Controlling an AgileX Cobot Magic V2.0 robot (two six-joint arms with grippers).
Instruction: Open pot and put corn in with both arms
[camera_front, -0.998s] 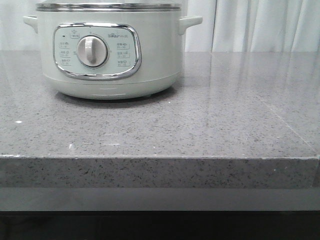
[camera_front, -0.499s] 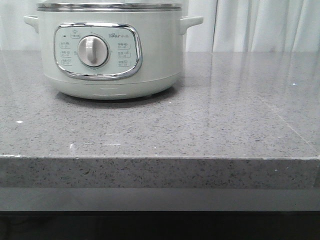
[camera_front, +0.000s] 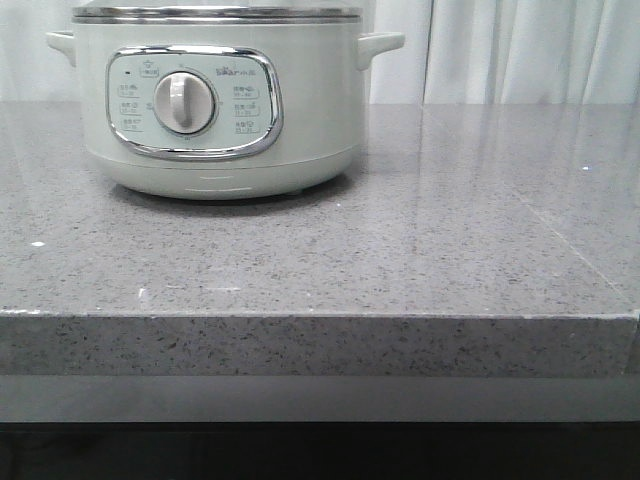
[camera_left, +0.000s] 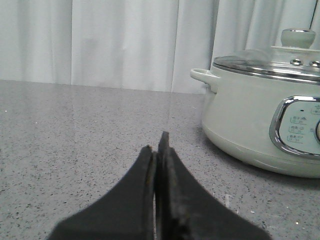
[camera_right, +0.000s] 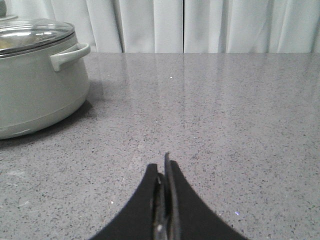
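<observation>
The pale mint-green pot (camera_front: 215, 100) stands at the back left of the grey stone counter, its silver dial and chrome-framed panel facing me. Its glass lid (camera_left: 272, 60) with a round knob (camera_left: 298, 37) sits on the steel rim. The pot also shows in the right wrist view (camera_right: 35, 75). My left gripper (camera_left: 156, 145) is shut and empty, low over the counter, apart from the pot. My right gripper (camera_right: 162, 167) is shut and empty, low over the counter, apart from the pot. Neither gripper shows in the front view. Something yellow, likely the corn, shows through the glass lid.
The grey speckled counter (camera_front: 400, 250) ends in a front edge (camera_front: 320, 318) near me. White curtains (camera_front: 520, 50) hang behind it.
</observation>
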